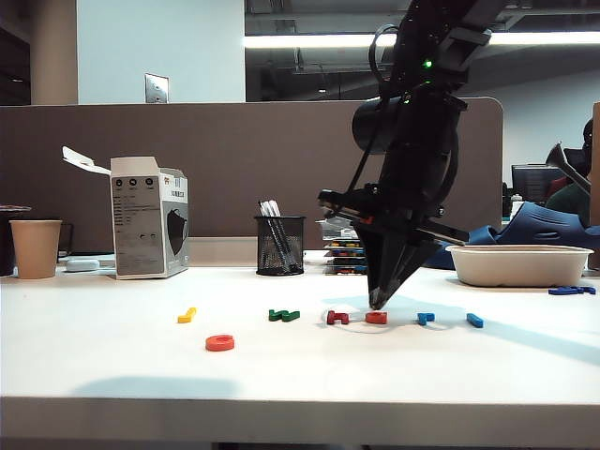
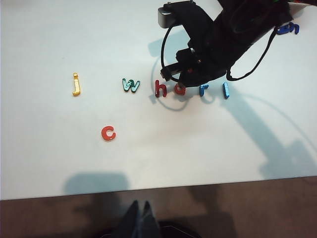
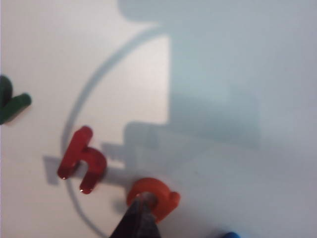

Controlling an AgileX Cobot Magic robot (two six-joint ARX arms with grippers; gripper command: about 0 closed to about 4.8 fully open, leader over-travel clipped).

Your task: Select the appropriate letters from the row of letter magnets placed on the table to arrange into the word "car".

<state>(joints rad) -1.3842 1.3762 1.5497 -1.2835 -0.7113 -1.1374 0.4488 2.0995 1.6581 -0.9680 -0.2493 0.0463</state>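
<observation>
The right gripper [image 3: 140, 214], jaws pinched shut, pressed its tips into the flat orange plastic "a" [image 3: 154, 197] directly beneath it, in the row; the orange-red "c" [image 1: 219, 343] lay nearer and leftward. The left gripper was shut.

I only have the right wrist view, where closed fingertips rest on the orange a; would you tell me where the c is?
Observer: The orange-red c lies alone on the table, out of the row, nearer the front edge.
Operator: And the r?
Observer: The light blue r is in the row, next to the a under the right hand, on the side away from the h.
Operator: Where is the left hand?
Observer: The left hand is shut, beyond the table's front edge, far from the letters.
</observation>
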